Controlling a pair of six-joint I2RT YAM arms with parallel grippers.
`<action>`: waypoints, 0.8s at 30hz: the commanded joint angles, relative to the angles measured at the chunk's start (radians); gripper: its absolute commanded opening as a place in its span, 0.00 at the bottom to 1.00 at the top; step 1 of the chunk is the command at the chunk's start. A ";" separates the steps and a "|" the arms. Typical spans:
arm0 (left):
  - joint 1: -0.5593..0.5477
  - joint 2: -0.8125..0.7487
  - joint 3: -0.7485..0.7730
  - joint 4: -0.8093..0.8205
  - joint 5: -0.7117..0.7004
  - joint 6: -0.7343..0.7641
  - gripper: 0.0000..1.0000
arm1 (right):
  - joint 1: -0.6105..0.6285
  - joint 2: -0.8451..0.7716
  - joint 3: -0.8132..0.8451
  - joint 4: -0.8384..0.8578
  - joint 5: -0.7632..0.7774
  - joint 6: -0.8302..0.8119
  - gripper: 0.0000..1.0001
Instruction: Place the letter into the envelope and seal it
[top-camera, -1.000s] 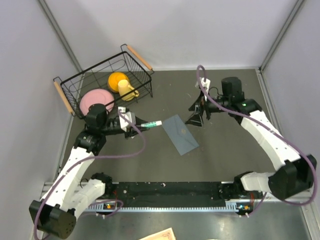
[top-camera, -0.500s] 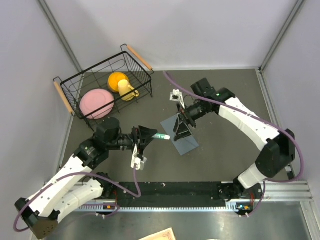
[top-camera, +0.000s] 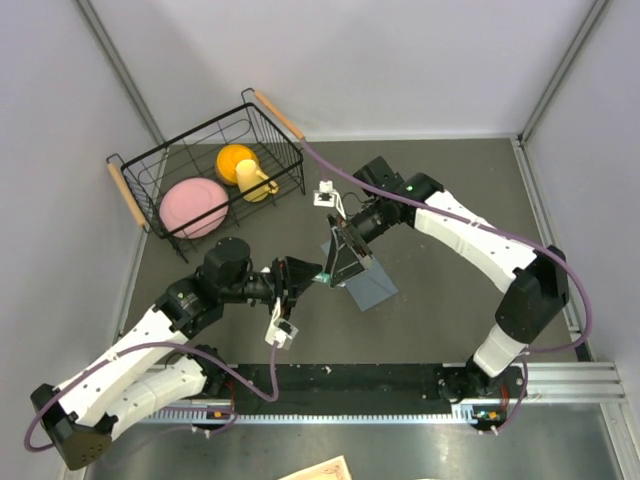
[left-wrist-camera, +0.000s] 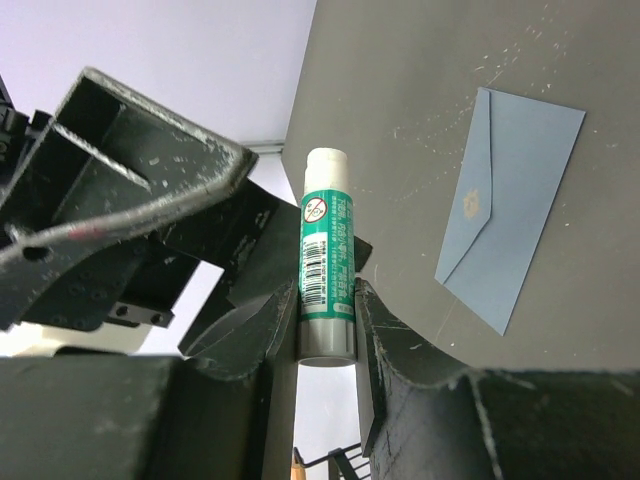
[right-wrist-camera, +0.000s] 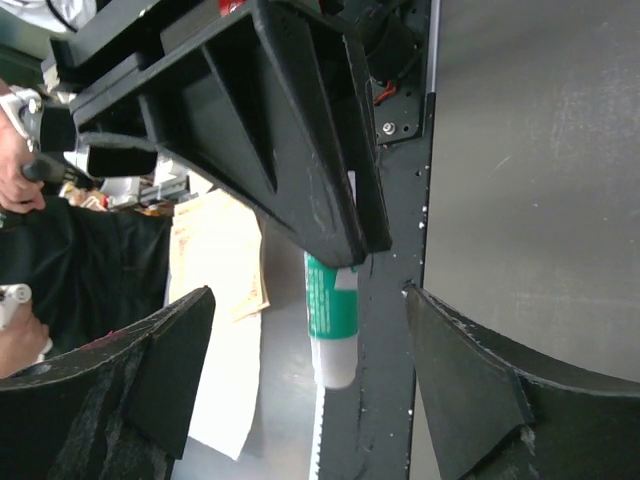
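Observation:
My left gripper (left-wrist-camera: 326, 300) is shut on the lower end of a white-and-green glue stick (left-wrist-camera: 327, 245), which it holds out over the table with its white cap pointing away. The right gripper (right-wrist-camera: 305, 310) stands open around that cap (right-wrist-camera: 334, 360), with a gap on both sides. From above, the two grippers (top-camera: 300, 276) (top-camera: 341, 262) meet tip to tip over the left end of the envelope (top-camera: 376, 288). The blue-grey envelope (left-wrist-camera: 510, 200) lies flat with its flap down and a gold spot showing. The letter is not in view.
A wire basket (top-camera: 150, 165) at the back left holds a pink plate (top-camera: 195, 205) and a yellow cup (top-camera: 243, 168). Grey walls close in the table on three sides. A printed cream sheet (top-camera: 320, 469) lies beyond the near rail.
The left arm has turned its gripper and shifted the glue stick slightly back and right. The right arm has come left across the envelope, and its jaws now straddle the cap, a little narrower.

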 joint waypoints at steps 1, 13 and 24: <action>-0.008 0.012 0.024 0.005 0.006 0.027 0.00 | 0.033 0.033 0.066 0.034 -0.046 0.025 0.74; -0.008 -0.005 0.000 0.013 -0.028 -0.032 0.00 | 0.053 0.022 0.012 0.042 -0.029 0.022 0.28; -0.008 -0.040 -0.010 0.014 -0.057 -0.124 0.00 | 0.048 0.011 0.009 0.042 -0.026 0.023 0.08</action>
